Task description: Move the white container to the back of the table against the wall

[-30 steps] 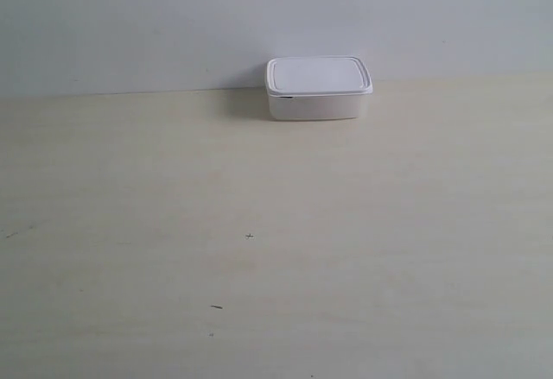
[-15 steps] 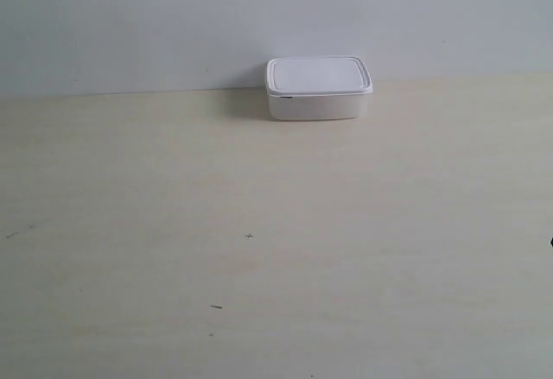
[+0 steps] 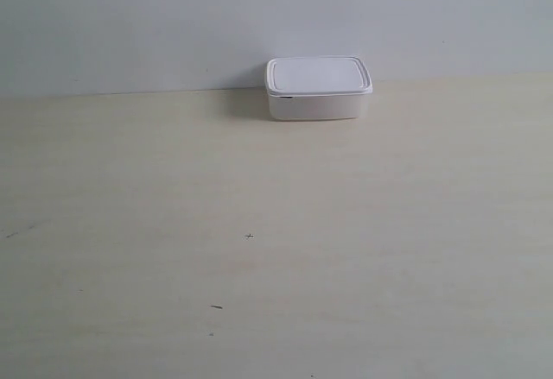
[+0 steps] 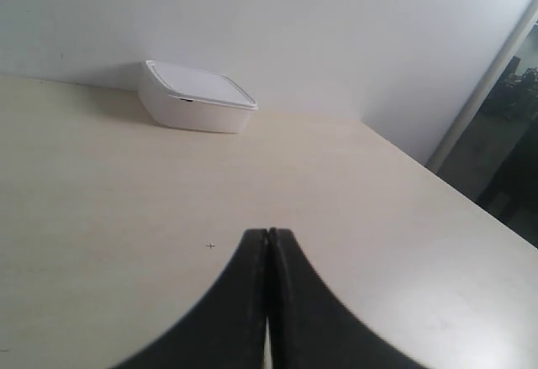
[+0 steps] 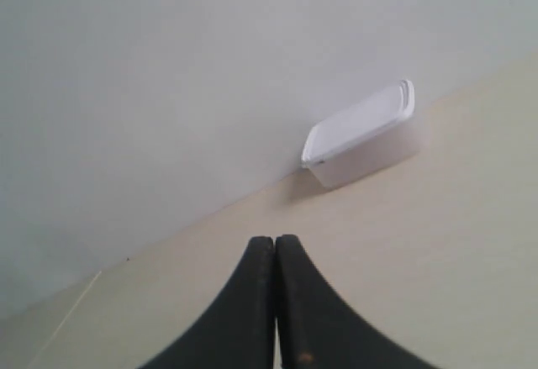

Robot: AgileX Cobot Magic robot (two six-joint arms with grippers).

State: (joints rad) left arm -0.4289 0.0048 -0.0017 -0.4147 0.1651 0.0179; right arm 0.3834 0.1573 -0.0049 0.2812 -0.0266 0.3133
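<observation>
- The white container [image 3: 317, 103] sits at the back of the pale cream worktop [image 3: 346, 224], in the upper centre of the exterior frame, a little right of the middle.
- Its long side runs along the foot of the plain grey-white wall [image 3: 130, 25]. The exterior view cannot settle whether box and wall actually touch.
- The flat, rimmed lid [image 3: 317, 75] is on the box and lies level. A soft shadow falls on the worktop and wall just beside the box, toward the frame's left.
- Two tiny dark specks mark the worktop: a small cross [image 3: 250, 236] just left of centre, and a short dash [image 3: 215, 306] in the lower left-centre of the frame.
- In the left wrist view, the left gripper [image 4: 267, 236] has its dark jaws pressed together with nothing between them, above bare worktop and well apart from the container [image 4: 195, 104] at the wall.
- That view also shows a pale slanting post [image 4: 483, 92] beyond the worktop's edge, with a dark area behind it.
- In the right wrist view, the right gripper [image 5: 275, 241] likewise has its jaws closed tight and empty, well apart from the container [image 5: 361, 138], which sits where worktop meets wall.
</observation>
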